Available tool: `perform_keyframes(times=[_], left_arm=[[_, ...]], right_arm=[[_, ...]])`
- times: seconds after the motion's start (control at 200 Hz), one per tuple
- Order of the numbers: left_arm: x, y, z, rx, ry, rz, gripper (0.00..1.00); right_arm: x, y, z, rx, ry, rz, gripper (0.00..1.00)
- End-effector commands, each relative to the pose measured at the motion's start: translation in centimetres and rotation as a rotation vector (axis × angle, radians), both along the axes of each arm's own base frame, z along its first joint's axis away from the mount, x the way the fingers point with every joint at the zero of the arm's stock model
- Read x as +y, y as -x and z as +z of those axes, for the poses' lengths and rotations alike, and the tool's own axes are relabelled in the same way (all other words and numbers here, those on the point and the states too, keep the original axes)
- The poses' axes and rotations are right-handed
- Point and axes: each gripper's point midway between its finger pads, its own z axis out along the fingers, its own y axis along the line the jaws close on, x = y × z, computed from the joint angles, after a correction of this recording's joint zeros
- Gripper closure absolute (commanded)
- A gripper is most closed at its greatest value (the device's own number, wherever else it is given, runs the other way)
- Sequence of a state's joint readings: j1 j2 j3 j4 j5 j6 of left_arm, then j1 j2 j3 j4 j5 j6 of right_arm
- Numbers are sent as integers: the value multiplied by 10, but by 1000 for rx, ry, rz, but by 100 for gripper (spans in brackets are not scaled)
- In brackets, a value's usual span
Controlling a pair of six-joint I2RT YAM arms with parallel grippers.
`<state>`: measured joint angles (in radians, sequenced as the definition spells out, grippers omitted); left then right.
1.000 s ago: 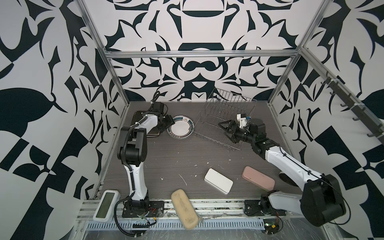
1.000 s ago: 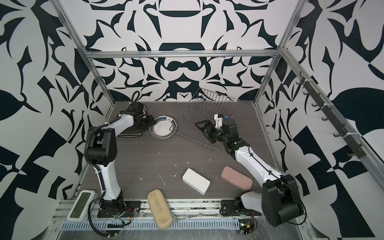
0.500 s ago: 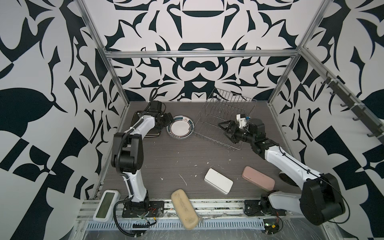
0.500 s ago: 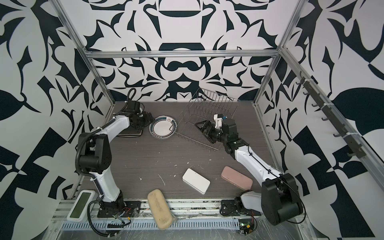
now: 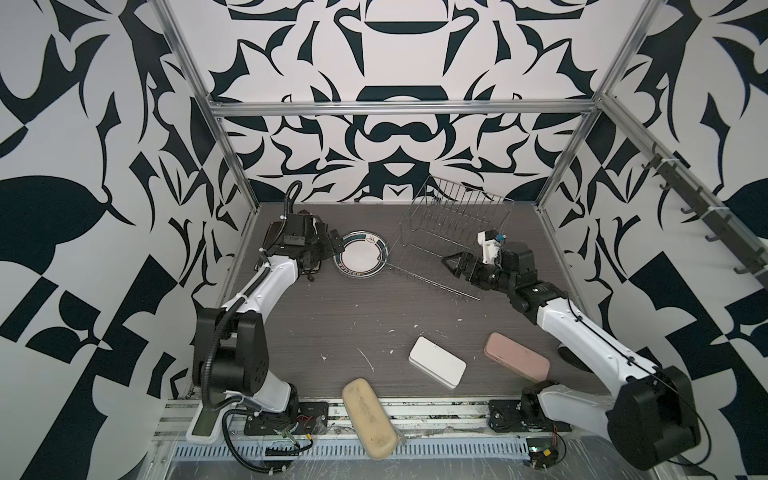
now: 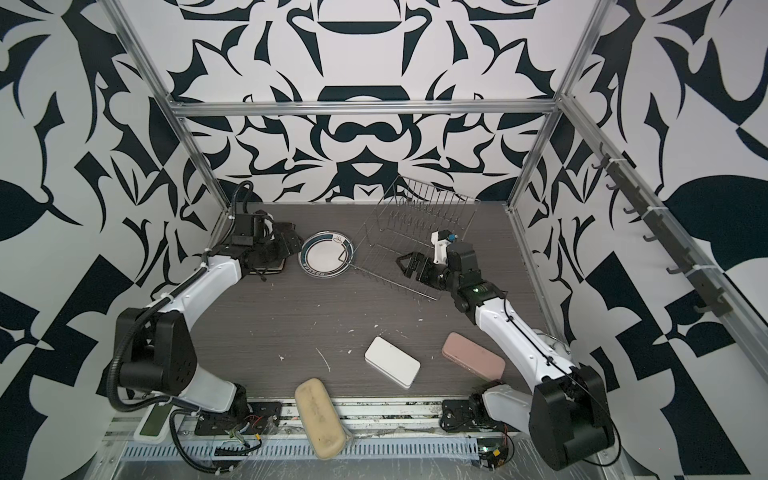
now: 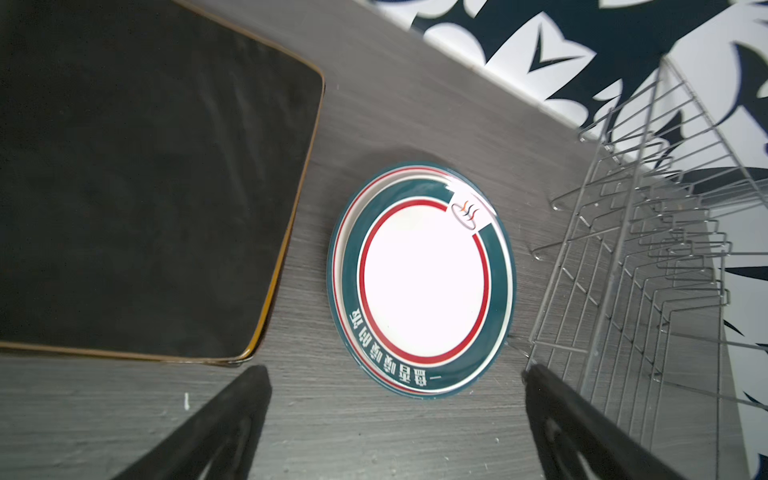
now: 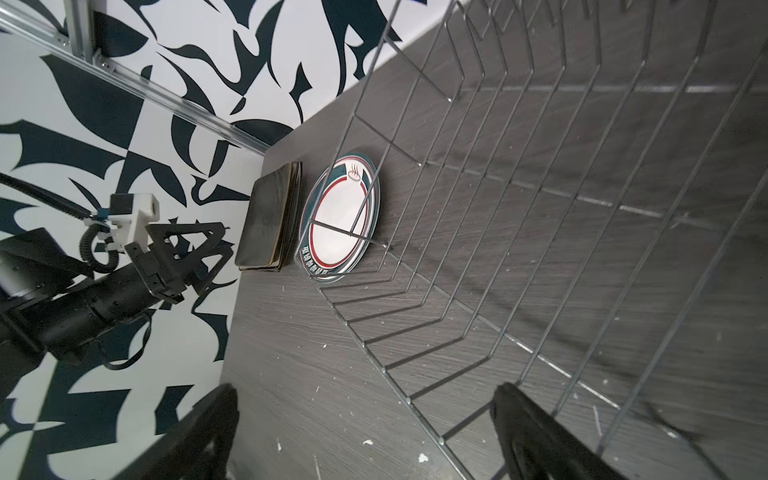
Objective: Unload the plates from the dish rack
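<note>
A round white plate (image 5: 360, 261) with a teal and red rim lies flat on the table. A stack of black square plates (image 7: 145, 178) lies beside it, mostly hidden under my left arm in both top views. My left gripper (image 5: 332, 248) (image 7: 397, 370) hovers open and empty just off the round plate's edge. The wire dish rack (image 5: 451, 232) (image 8: 540, 208) stands tilted with no plates in it. My right gripper (image 5: 453, 264) (image 8: 365, 390) is open and empty above the rack.
A white rounded box (image 5: 437, 362), a pink case (image 5: 516, 356) and a beige case (image 5: 369, 417) lie near the front. A small white device (image 5: 203, 419) sits at the front left. Patterned walls enclose the table; the rack's corner wire reaches over the round plate's rim.
My left gripper has opened wide and its elbow has swung out to the left. The round plate lies free on the table. The right arm has moved a little; the rack has not moved.
</note>
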<state>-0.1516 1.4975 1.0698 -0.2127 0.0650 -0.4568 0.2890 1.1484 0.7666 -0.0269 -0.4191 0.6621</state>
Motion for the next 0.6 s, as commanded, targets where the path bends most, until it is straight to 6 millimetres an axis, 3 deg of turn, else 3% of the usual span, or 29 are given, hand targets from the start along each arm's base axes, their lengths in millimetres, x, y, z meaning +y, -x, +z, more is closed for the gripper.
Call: perform_keyframes(times=[0.0, 0.155, 0.18, 0.22, 0.44, 0.595], left_arm=[[7, -7, 40, -223, -53, 1, 1], [17, 5, 60, -428, -101, 15, 1], [18, 7, 55, -444, -114, 11, 1], [20, 14, 72, -531, -126, 12, 1], [36, 33, 71, -664, -207, 67, 1], [41, 42, 65, -664, -283, 54, 1]], right_arm=[[-19, -2, 5, -157, 176, -12, 1], [-51, -7, 4, -289, 340, -136, 1], [-59, -7, 3, -303, 367, -172, 1], [-70, -8, 5, -330, 417, -217, 1], [-116, -8, 9, -385, 676, -354, 1], [-140, -13, 5, -372, 718, -434, 1]])
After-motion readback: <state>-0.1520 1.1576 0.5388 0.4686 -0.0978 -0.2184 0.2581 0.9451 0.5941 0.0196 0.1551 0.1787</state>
